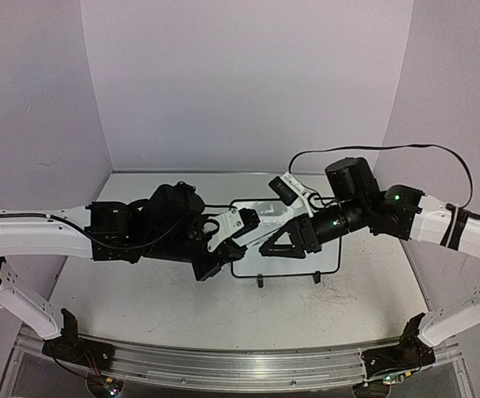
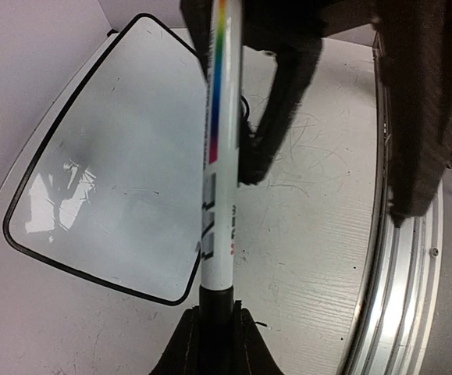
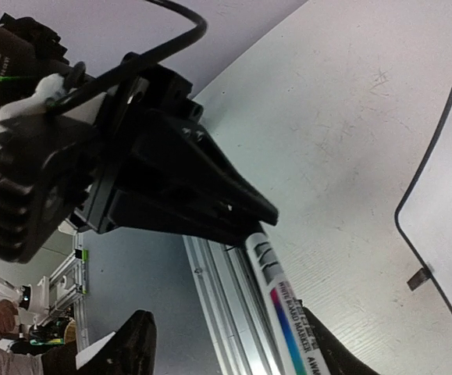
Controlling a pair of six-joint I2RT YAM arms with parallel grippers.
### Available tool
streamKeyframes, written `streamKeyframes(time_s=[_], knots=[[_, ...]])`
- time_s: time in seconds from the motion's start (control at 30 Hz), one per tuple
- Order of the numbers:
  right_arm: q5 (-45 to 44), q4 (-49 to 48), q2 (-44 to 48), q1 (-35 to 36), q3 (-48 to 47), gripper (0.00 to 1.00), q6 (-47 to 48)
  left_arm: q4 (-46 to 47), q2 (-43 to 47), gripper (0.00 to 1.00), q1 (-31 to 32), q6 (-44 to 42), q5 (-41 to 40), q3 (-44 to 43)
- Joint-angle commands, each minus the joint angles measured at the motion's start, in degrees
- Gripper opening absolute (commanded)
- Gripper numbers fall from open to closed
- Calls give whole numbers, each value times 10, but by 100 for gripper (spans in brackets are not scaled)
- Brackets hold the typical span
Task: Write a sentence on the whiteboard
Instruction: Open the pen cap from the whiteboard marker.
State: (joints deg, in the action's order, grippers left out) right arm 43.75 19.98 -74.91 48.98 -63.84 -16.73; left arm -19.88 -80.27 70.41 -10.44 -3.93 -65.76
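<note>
Left gripper [image 2: 214, 332]: clamped on the dark end of the marker [image 2: 219, 172]; you can see the barrel run straight out from its fingers.
Right gripper [image 3: 226, 320]: jaws parted and astride the marker's other end. One finger stands clear of the barrel. The other sits so close that you can't tell whether it touches.
Marker: white with a rainbow stripe, held in the air between your two grippers.
Whiteboard [image 1: 327, 249]: lying flat around the middle of the surface [image 1: 140, 298], its left part under both grippers.
</note>
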Motion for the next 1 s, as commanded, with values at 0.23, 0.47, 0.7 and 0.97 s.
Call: streamKeyframes(time_s=[0.23,0.47,0.7,0.97], knots=[[34,-48,-11,5,-1,42,-2,23,27,0,-5,6,55,7],[27,-49,-20,4,-6,41,-1,21,16,0,-5,4,76,4],[35,-46,-39,4,-14,33,6,21,9,0,-5,9,82,5],[42,-42,-55,4,-25,22,11,20,2,0,-6,12,87,5]])
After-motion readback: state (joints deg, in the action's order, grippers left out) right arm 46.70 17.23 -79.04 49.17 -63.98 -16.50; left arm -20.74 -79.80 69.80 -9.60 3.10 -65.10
